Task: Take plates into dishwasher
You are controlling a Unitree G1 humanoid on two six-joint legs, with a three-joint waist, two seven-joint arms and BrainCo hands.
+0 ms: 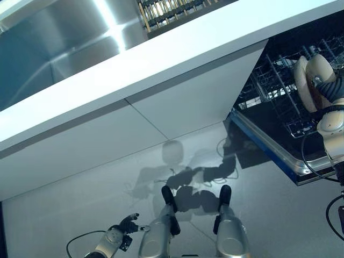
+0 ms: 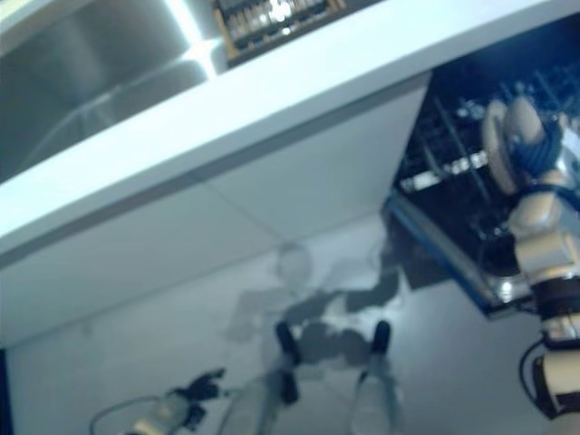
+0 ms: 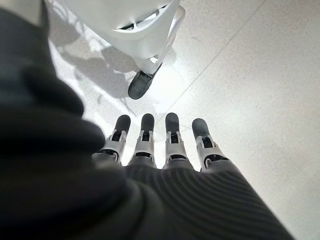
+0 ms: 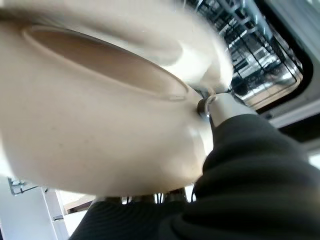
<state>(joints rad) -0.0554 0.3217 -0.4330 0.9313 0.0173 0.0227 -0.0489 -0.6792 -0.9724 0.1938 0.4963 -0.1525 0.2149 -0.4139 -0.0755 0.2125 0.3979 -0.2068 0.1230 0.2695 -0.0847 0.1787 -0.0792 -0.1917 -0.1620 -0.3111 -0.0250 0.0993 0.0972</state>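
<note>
A cream plate (image 1: 314,78) is held on edge above the dark wire rack (image 1: 271,88) of the open dishwasher at the right. My right hand (image 1: 335,88) is shut on the plate's rim. In the right wrist view the plate's underside (image 4: 100,125) fills most of the picture, and the rack (image 4: 250,50) shows past it. My left hand (image 1: 127,224) hangs low at the lower left, away from the dishwasher. It is open and holds nothing, its fingers (image 3: 147,137) straight over the floor.
The dishwasher's lowered door (image 1: 279,156) juts out over the floor at the right. A white counter (image 1: 161,59) runs across, with a steel sink (image 1: 54,48) and a drying rack (image 1: 166,11) behind it. My own leg and foot are near my left hand.
</note>
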